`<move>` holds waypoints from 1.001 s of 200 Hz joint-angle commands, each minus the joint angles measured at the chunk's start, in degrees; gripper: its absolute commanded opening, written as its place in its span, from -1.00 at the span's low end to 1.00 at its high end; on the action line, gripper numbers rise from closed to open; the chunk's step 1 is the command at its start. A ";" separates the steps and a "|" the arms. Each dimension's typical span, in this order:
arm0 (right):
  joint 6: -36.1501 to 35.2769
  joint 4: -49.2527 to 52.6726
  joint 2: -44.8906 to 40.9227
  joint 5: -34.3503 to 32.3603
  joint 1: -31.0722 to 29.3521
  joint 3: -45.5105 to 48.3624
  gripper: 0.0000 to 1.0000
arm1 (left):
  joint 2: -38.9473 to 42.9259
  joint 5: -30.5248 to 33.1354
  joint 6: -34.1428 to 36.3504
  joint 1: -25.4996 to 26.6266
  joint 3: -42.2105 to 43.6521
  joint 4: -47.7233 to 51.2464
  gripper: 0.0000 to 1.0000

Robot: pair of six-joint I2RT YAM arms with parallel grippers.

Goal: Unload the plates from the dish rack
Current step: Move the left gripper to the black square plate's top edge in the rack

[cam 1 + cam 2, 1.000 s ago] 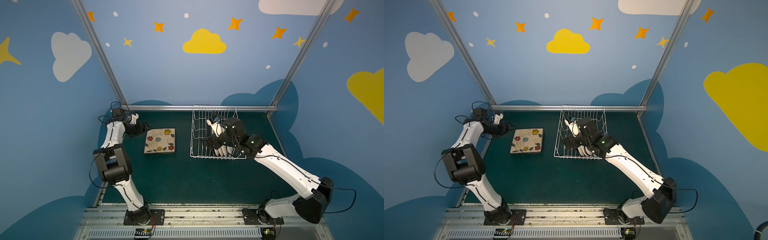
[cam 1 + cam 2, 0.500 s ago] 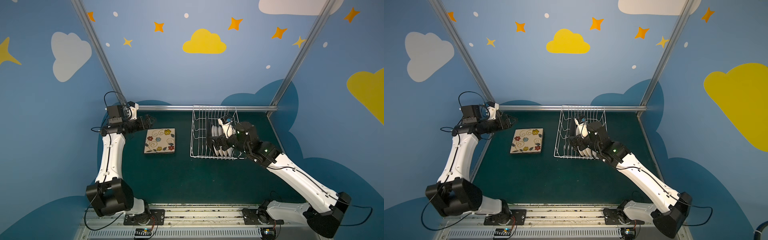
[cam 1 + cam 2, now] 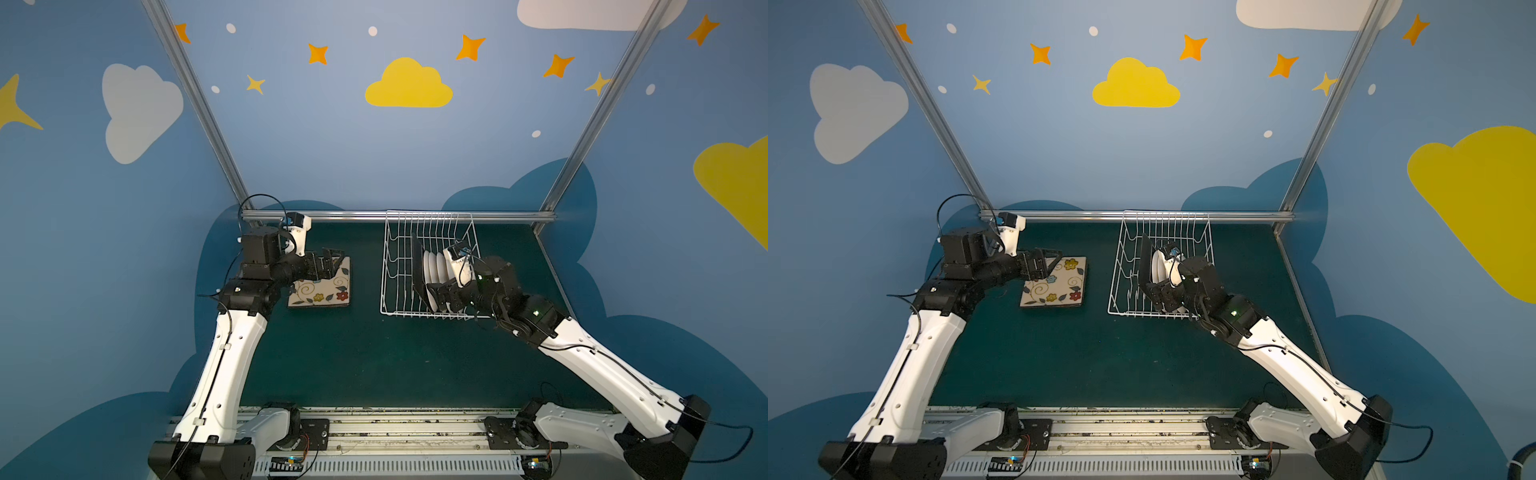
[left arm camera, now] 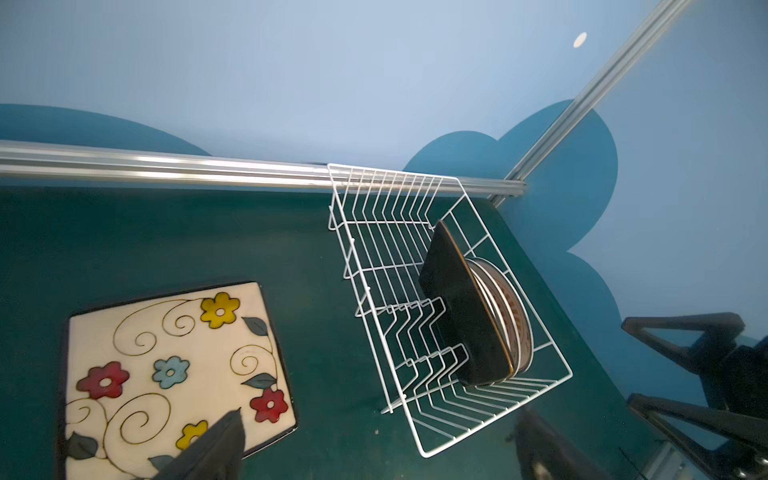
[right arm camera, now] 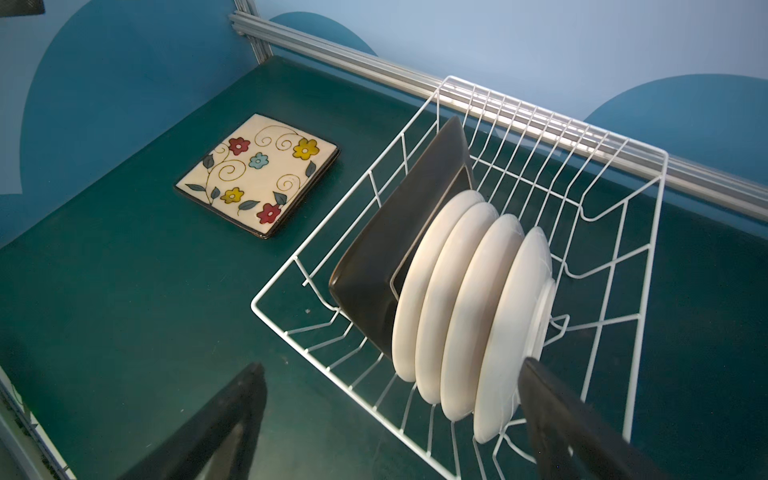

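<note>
Hovering open and empty, the right gripper faces the round plates in the dish rack. The left gripper above the flowered square plates gapes empty too. A skewed pinch could topple neighbouring plates

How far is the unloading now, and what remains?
Done: a stack of flowered square plates lies on the table. In hand: nothing; the left gripper is open above that stack, the right gripper open at the dish rack. Left: one black-backed square plate and four round white plates stand in the rack.
</note>
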State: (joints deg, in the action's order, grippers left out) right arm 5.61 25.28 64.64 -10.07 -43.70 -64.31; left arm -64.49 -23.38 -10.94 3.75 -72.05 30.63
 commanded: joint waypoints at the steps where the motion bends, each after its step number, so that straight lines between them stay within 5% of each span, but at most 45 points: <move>1: 1.78 -2.11 -2.01 -1.30 0.37 1.41 0.88 | 1.25 1.31 -2.35 2.70 1.13 -3.02 0.99; 129: 7.01 1.28 -6.36 2.24 6.09 5.58 0.88 | -15.36 4.77 -12.91 22.63 -4.06 -9.52 0.95; 200: 7.80 0.40 -8.72 4.13 9.63 7.78 0.88 | -28.56 6.60 -15.04 27.20 -13.44 -4.73 0.57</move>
State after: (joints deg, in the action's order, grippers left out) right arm 12.64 25.98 57.69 -7.16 -35.03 -57.67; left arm -90.21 -17.85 -25.30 30.11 -82.43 23.29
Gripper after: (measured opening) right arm 0.939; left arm 0.809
